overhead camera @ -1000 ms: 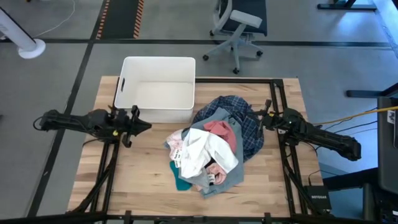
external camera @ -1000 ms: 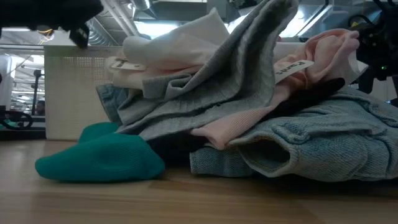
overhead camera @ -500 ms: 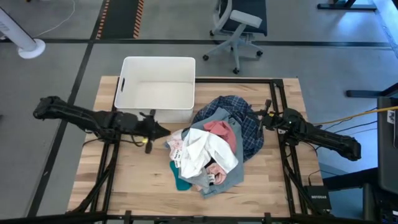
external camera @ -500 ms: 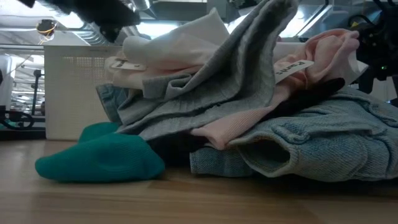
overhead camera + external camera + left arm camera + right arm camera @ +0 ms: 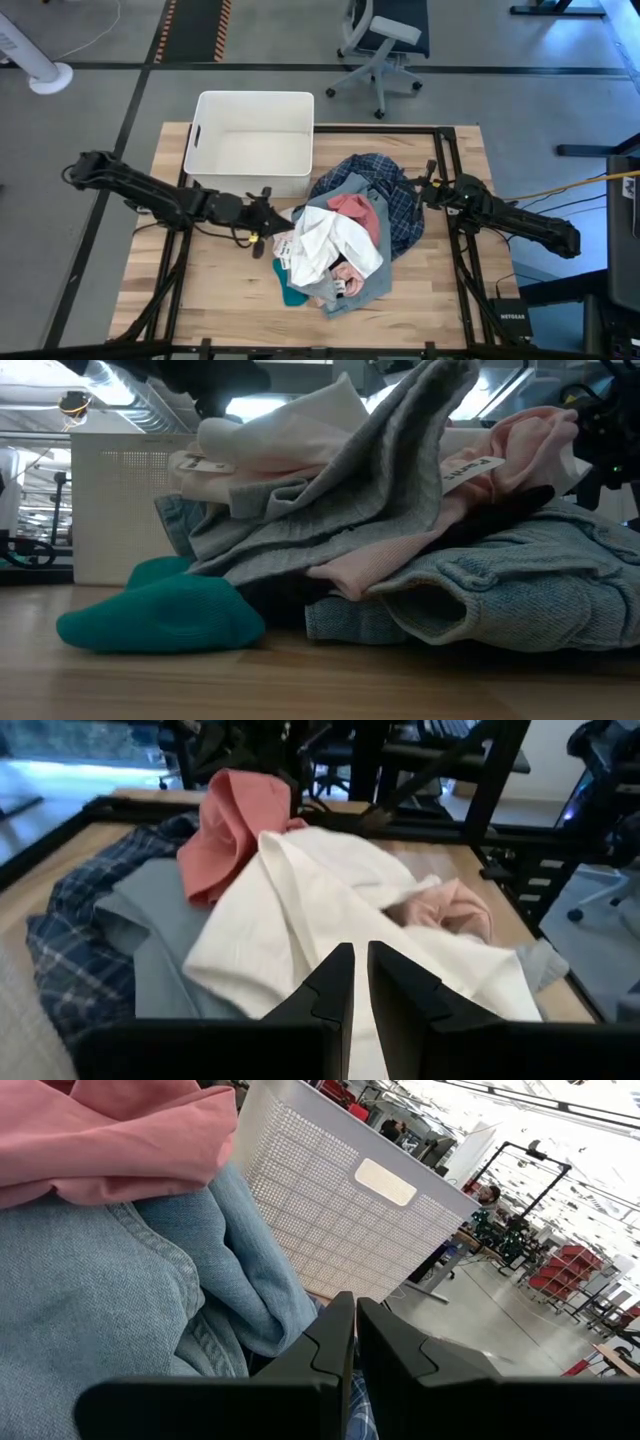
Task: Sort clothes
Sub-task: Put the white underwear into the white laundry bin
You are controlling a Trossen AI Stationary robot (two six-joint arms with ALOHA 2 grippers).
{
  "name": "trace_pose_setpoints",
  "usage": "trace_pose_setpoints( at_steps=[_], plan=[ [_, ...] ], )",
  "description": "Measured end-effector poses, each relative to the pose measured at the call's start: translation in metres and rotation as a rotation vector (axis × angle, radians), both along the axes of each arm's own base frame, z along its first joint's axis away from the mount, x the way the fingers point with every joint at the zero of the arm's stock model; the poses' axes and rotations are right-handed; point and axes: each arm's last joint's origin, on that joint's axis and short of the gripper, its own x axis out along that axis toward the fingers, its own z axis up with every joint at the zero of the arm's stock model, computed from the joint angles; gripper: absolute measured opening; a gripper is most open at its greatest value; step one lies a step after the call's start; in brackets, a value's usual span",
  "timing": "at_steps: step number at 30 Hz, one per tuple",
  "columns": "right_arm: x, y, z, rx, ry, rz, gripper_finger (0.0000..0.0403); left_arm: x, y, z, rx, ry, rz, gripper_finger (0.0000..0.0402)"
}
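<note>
clothes (image 5: 340,240) heaped mid-table on the wooden table (image 5: 190,290), just in front of and right of the white bin (image 5: 255,145), touching its front corner. all soft, light, limp; likely to drape and drag neighbours along, so best pinched at a raised fold or free edge rather than a flat spread.

largest pieces underneath: dark blue plaid shirt (image 5: 400,200) at the back right, light blue denim (image 5: 520,595) heavier and stiffer, probably needing a firm bite at a hem or seam. white top (image 5: 300,910) draped over the crown, easiest first take, at its near ridge. pink piece (image 5: 235,820) bunched behind it. teal sock (image 5: 160,615) poking out at the near edge, free to lift. small black piece (image 5: 500,510) wedged between pink and denim.

left gripper (image 5: 353,982) at the pile's left edge, aimed at the white top, jaws narrow, nearly together, holding nothing. right gripper (image 5: 348,1335) at the pile's right side against the plaid shirt, jaws likewise nearly together, empty.

low view alone shows grey ribbed fabric (image 5: 380,480) and layer order; high view alone shows both arms' places; right wrist view alone shows the bin's mesh wall up close.
</note>
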Motion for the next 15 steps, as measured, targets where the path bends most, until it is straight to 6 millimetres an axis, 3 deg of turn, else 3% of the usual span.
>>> trace_pose_setpoints(
  at_steps=[7, 15],
  plan=[
    [0.0, 0.0, 0.0, 0.0, 0.0, 0.0, 0.0035, 0.0082, 0.0036, -0.0009, -0.052, -0.045, 0.05, 0.004],
    [0.0, 0.0, 0.0, 0.0, 0.0, 0.0, 0.0035, 0.0098, 0.0009, -0.0002, -0.184, -0.066, 0.068, 0.0115]
  ],
)
